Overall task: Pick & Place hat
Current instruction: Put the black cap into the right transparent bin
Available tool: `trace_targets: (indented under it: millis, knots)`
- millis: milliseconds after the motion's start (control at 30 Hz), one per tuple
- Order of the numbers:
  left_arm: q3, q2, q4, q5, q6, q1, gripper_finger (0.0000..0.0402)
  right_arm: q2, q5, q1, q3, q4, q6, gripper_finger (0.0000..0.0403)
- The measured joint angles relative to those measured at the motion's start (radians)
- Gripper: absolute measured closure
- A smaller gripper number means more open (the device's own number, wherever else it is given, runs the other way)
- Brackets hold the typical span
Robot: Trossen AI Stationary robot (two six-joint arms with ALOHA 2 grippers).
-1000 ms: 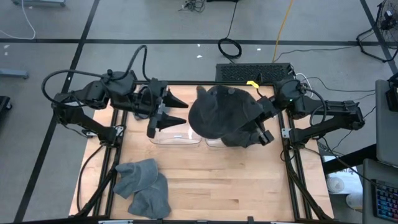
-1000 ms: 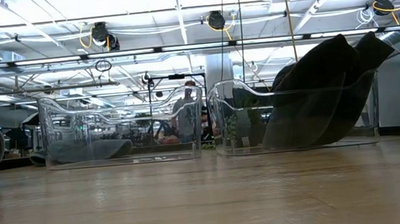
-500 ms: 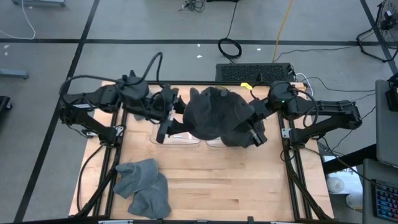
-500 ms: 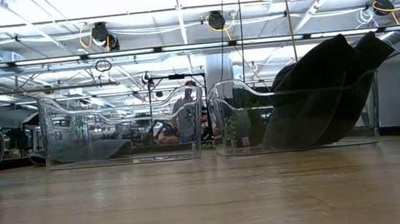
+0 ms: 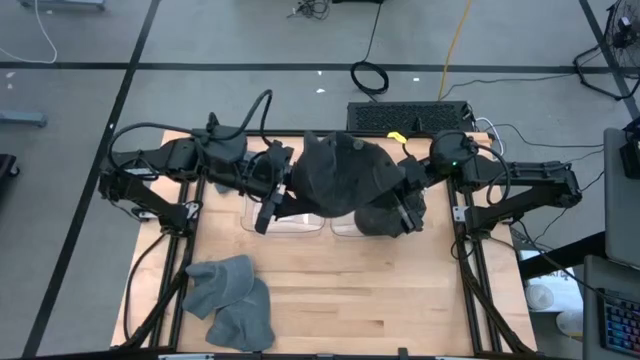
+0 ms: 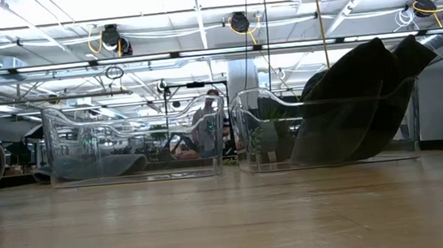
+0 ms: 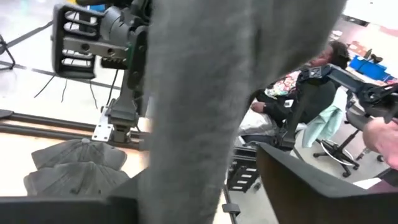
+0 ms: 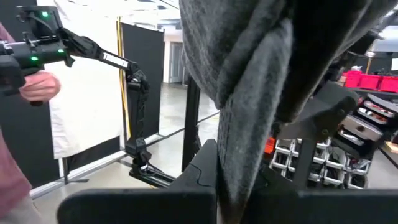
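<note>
A dark grey hat (image 5: 345, 175) hangs in the air over two clear bins at the table's far side. My right gripper (image 5: 405, 205) is shut on the hat's right side. My left gripper (image 5: 272, 200) is open at the hat's left edge. In the left wrist view its fingers (image 7: 298, 180) stand wide apart, with the hat's fabric (image 7: 205, 93) hanging between them. Whether they touch the fabric, I cannot tell. Other dark hats (image 6: 358, 103) lean in the right bin (image 6: 328, 126), sticking out above its rim. My right gripper (image 8: 230, 199) pinches a fold of the hat's fabric (image 8: 239, 143) between its two fingers, on the hat's right side. The hat is lifted clear of the table, and its bulk spreads away from the fingers toward the left arm.
The left clear bin (image 6: 134, 145) is empty, with something grey on the table behind it. A pile of lighter grey hats (image 5: 230, 300) lies near the table's near left corner. The bare wooden top (image 5: 380, 300) stretches across the near half. A person's hand (image 8: 37, 84) shows in the room beyond.
My left gripper has moved right, toward the hat, until its open fingers stand around the hat's left edge. My right gripper has carried the hat a little toward the table's left. The hats in the right bin have stayed put.
</note>
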State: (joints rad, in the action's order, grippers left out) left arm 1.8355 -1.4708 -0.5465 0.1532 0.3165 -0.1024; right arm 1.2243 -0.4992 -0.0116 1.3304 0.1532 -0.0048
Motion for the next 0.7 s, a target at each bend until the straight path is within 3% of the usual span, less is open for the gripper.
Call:
trace_targets:
  millis: [433, 700]
  knots:
    - [0.0, 0.001, 0.003, 0.027, -0.023, 0.0, 0.0385, -0.002, 0.001, 0.0, 0.0, 0.001, -0.007, 0.0402]
    - [0.0, 0.001, -0.001, 0.066, -0.053, 0.008, 0.0392, -0.002, 0.009, 0.0, 0.0, -0.007, 0.08, 0.0373]
